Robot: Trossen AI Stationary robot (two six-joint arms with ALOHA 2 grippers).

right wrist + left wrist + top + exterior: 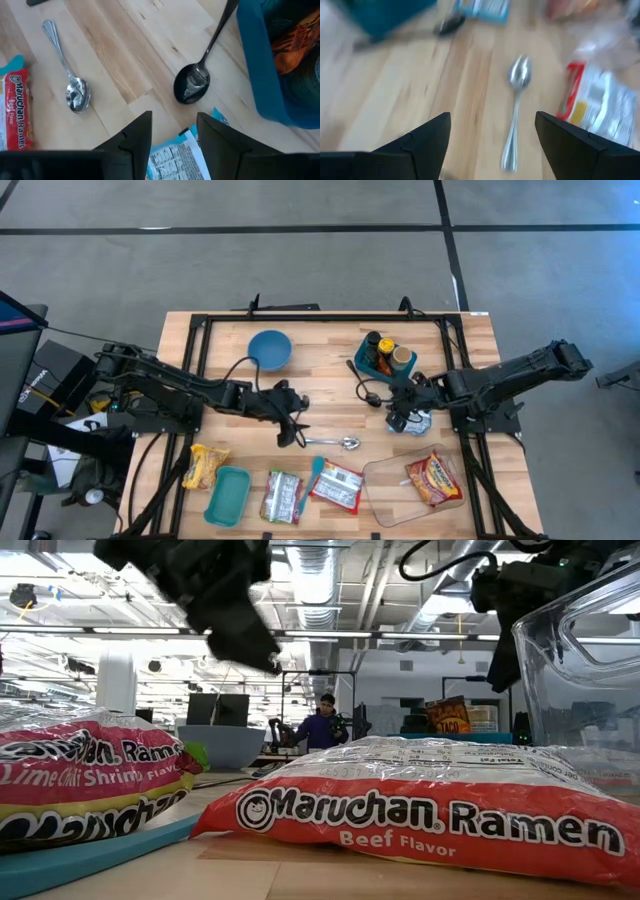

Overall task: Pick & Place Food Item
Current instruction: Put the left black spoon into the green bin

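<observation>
Silver-and-blue foil food packet [177, 157] is lying directly beneath the right pincer [172, 132], whose fingers are standing half-spread and empty: the approach step. Next, lowering and closing. The left pincer [492, 142] is hovering wide over a steel spoon [515, 107].

Even overhead light from ceiling strips left only soft shadows on the wooden table [330, 390], glare glinted off the beef ramen packet [440, 802] close to the low camera, where the room behind fell soft, and motion blur smeared the left wrist view around the silver spoon [516, 107].
</observation>
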